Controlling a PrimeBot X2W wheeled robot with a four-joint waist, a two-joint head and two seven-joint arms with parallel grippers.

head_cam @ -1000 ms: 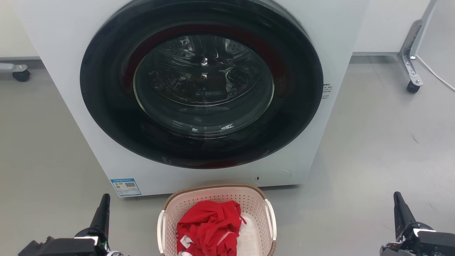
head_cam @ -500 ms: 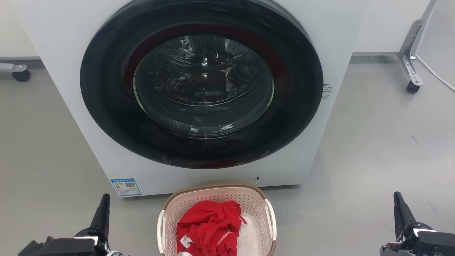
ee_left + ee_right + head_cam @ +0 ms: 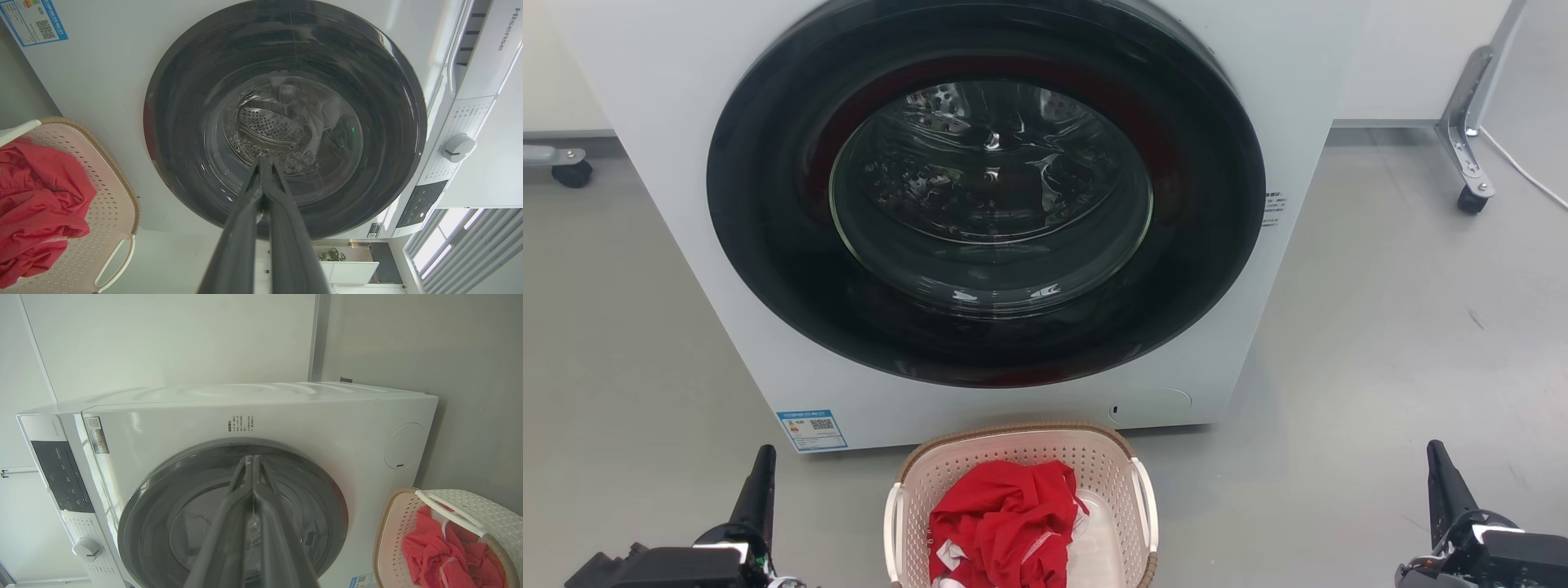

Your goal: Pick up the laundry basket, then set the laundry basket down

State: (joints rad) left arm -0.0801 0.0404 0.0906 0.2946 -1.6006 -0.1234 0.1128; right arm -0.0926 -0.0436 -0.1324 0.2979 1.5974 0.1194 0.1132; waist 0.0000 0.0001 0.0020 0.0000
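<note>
The laundry basket [image 3: 1111, 465] stands on the grey floor just in front of the washing machine, cream with a brown woven-look rim and white side handles, holding a red garment [image 3: 1001, 523]. It also appears at the left edge of the left wrist view [image 3: 110, 204] and at the lower right of the right wrist view [image 3: 392, 539]. My left gripper [image 3: 762, 465] points up at the lower left, well left of the basket. My right gripper [image 3: 1437, 461] is at the lower right, far from it. Both are shut with nothing held: the fingertips meet in the wrist views [image 3: 263, 161] [image 3: 250, 458].
The white washing machine [image 3: 686, 163] with its closed dark round door [image 3: 986, 192] rises directly behind the basket. A castor leg [image 3: 1470, 188] stands at the far right, another castor [image 3: 572, 171] at the far left. Open grey floor lies on both sides.
</note>
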